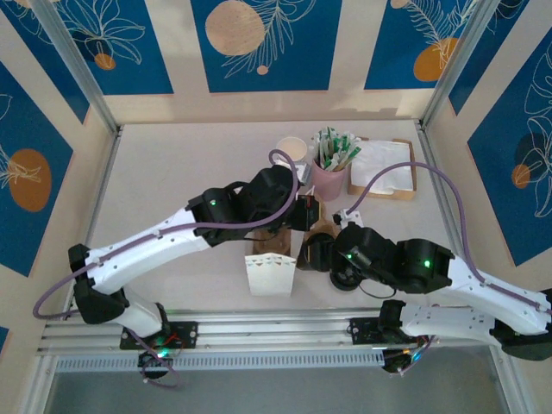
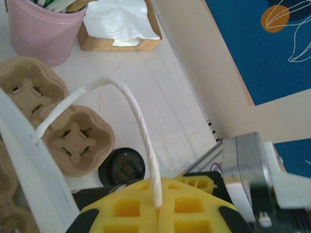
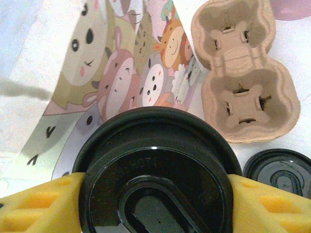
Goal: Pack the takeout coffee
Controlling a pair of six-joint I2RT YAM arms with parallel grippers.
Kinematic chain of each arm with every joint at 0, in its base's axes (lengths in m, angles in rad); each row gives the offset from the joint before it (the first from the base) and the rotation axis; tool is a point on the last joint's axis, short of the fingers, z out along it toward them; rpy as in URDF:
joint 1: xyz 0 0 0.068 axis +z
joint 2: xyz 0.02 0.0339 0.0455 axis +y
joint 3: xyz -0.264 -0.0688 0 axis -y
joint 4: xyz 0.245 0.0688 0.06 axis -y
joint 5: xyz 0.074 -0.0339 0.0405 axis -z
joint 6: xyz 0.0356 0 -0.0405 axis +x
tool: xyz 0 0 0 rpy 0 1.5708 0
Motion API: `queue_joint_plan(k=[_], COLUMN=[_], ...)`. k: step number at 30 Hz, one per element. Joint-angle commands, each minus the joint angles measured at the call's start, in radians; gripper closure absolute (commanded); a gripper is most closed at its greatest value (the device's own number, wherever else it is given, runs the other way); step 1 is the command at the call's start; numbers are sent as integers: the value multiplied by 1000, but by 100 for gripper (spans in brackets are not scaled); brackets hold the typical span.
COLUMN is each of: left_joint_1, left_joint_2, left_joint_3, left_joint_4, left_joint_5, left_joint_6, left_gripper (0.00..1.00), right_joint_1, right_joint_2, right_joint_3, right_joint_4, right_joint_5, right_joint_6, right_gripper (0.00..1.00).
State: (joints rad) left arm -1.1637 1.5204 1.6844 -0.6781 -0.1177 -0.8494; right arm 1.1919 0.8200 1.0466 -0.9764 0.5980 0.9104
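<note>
My right gripper (image 3: 158,190) is shut on a takeout coffee cup, its yellow fingers (image 3: 43,204) pressing both sides of the black lid (image 3: 155,165). The cup is held beside the white paper bag (image 1: 270,274), whose cartoon-animal side (image 3: 121,63) shows in the right wrist view. My left gripper (image 2: 158,208) is shut on the bag's white twisted handle (image 2: 138,116) and holds it up in an arch. In the top view the left gripper (image 1: 304,213) is over the bag's far side and the right gripper (image 1: 317,254) is just right of the bag.
A brown pulp cup carrier (image 3: 240,73) lies on the table right of the bag, with a loose black lid (image 3: 282,170) beside it. Further back stand a pink cup of sachets (image 1: 329,177), a wooden napkin tray (image 1: 405,191) and a round lid (image 1: 291,148).
</note>
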Motion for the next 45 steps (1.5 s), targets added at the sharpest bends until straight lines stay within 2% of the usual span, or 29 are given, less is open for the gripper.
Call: queue_joint_plan(k=[1, 12, 25, 34, 41, 45], left_joint_1=[-19, -25, -26, -25, -25, -22], left_joint_2=[29, 109, 175, 148, 139, 148], left_joint_3=[48, 74, 142, 273, 373, 435], left_joint_4=[-24, -115, -253, -319, -371, -457], left_joint_5=[-44, -125, -163, -188, -181, -230], left_joint_6=[-7, 35, 105, 184, 236, 285], left_gripper=[95, 94, 91, 58, 38, 29], right_joint_1=[17, 45, 61, 71, 74, 75], right_joint_2=[-13, -17, -16, -17, -16, -18], right_joint_3=[-11, -22, -14, 6, 17, 18], right_joint_4=[44, 53, 56, 36, 18, 13], right_joint_5=[20, 35, 49, 72, 85, 90], right_joint_6=[22, 19, 12, 7, 7, 9], right_gripper=[67, 68, 68, 68, 68, 68])
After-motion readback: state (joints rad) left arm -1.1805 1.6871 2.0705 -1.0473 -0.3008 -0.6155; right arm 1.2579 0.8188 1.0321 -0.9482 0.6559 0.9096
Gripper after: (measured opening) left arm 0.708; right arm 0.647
